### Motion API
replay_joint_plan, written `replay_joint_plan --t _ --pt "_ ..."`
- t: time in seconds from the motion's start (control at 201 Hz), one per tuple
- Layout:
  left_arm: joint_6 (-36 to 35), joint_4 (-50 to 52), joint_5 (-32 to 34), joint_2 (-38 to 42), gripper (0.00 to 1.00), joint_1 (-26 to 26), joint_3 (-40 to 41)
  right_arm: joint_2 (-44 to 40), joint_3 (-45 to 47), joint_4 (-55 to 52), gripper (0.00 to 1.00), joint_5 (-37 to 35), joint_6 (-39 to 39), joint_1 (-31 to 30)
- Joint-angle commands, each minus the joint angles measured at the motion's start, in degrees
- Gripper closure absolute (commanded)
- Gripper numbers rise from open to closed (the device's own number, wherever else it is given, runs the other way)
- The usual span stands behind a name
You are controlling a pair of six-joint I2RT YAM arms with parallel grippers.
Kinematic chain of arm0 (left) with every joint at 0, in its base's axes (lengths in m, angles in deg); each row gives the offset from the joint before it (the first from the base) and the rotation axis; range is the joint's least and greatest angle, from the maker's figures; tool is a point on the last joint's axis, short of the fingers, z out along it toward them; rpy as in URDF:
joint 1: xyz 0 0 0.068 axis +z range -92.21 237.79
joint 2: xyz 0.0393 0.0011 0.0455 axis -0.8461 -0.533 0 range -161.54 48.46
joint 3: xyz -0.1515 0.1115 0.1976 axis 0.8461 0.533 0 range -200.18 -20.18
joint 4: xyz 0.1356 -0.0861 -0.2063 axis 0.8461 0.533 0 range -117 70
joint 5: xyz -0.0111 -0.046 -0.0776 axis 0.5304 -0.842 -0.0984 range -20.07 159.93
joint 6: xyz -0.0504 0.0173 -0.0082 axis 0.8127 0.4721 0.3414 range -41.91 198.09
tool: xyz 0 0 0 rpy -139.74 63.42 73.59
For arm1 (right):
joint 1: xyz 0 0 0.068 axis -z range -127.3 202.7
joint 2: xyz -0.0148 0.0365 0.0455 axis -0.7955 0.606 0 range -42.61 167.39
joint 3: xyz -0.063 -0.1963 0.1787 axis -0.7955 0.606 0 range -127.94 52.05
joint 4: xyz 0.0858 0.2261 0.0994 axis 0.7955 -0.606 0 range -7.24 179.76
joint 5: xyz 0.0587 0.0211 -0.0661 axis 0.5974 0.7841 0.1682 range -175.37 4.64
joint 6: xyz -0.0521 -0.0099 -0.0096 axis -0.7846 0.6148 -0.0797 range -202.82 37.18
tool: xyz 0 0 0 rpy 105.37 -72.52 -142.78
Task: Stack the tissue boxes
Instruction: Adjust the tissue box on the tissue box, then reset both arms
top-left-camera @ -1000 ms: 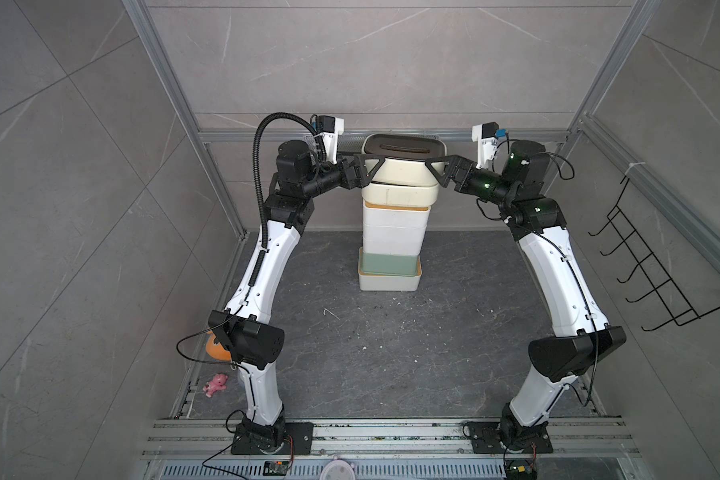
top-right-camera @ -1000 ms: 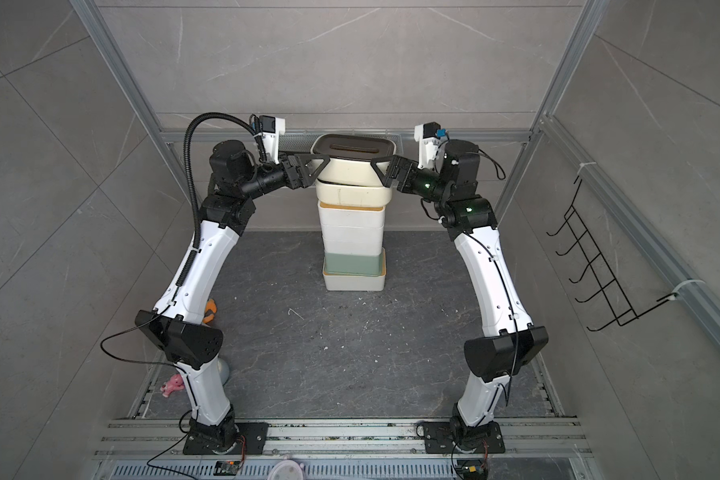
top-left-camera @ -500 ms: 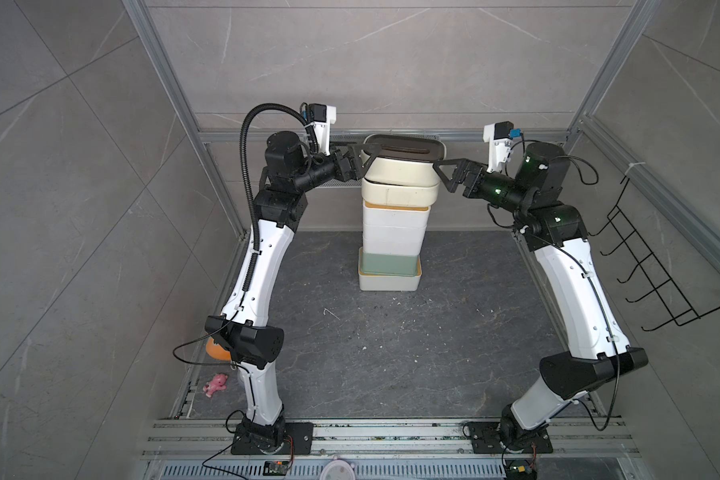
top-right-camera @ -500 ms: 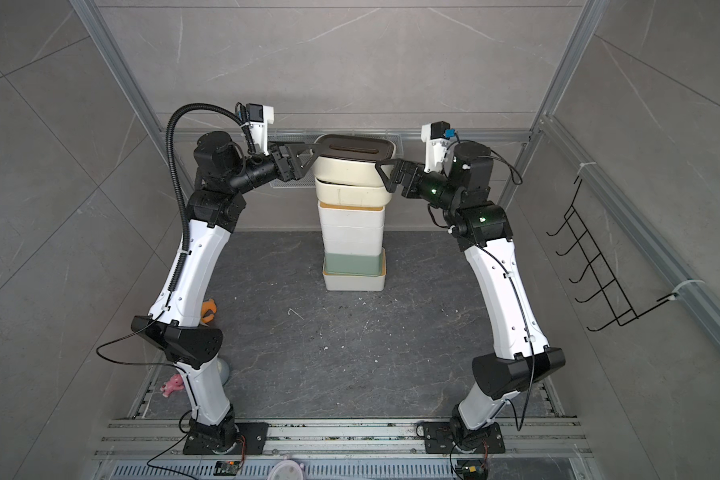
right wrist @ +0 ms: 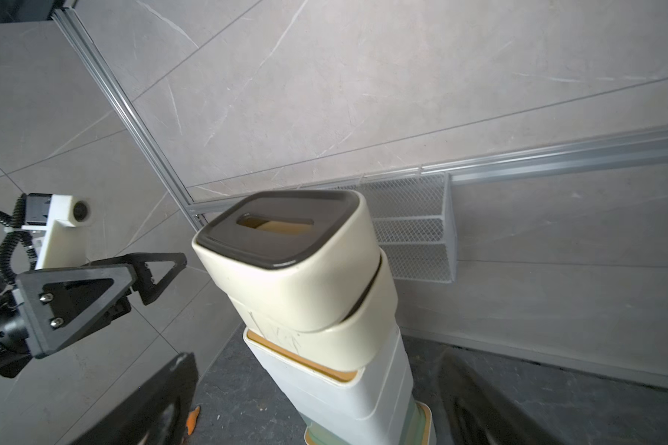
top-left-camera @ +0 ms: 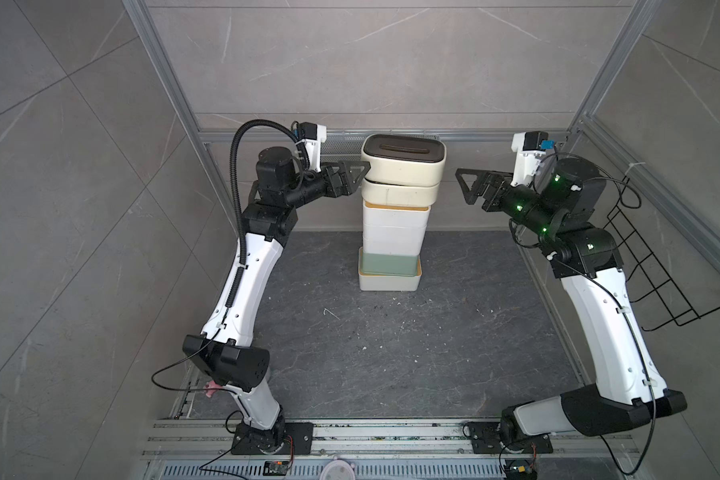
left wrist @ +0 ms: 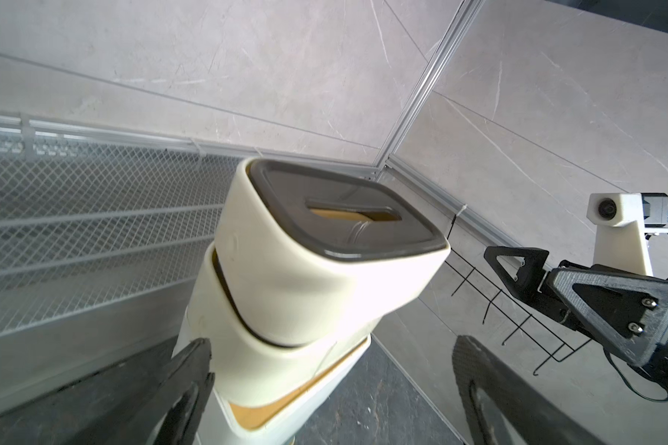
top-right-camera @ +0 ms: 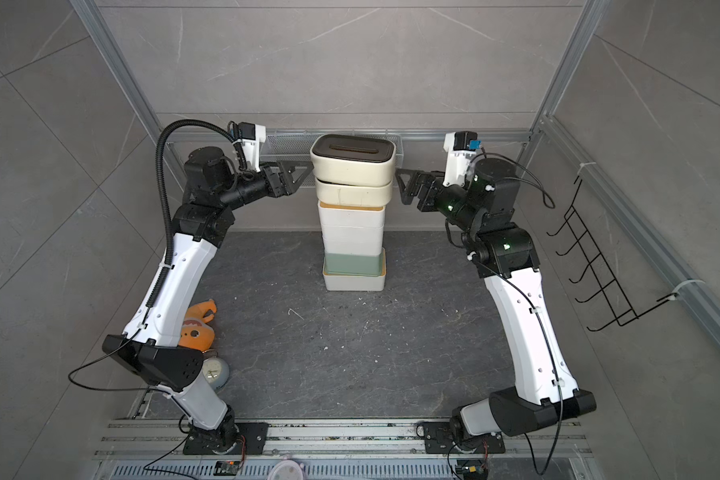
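Dark slate tabletop (top-left-camera: 391,353), tissue boxes (top-left-camera: 393,216) stacked tall, brown-lidded box (top-left-camera: 404,166) sitting crooked on top. Left hand (top-left-camera: 356,178) and right hand (top-left-camera: 463,186) flank it, both spread apart, gripping nothing.

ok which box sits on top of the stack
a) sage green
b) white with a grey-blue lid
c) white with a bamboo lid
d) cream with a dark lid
d: in both top views the top box is cream with a dark brown slotted lid.

Stacked tissue boxes (left wrist: 305,293), mesh basket (left wrist: 93,185), right end effector (left wrist: 521,267)
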Motion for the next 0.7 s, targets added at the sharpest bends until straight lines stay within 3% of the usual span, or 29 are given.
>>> replay_joint_plan --t 0.0,0.214,0.508,0.698 --pt "-0.1 -5.6 2.2 6.9 0.00 0.2 6.1 -5.3 5.6 4.6 0.00 -5.1 -1.3 -0.3" --pt "0.5 -7.6 3.9 17.1 0.00 0.2 20.9 -12.8 17.1 5.6 0.00 -9.5 -0.7 -0.3" --pt "-0.8 -3.6 5.3 29.2 0.00 -1.2 44.2 -27.3 42.0 11.4 0.00 -16.7 3.3 -0.3" --pt "-4.1 0.3 21.9 33.3 0.00 -1.5 58.0 -33.0 55.1 12.1 0.00 -24.6 2.0 -0.2"
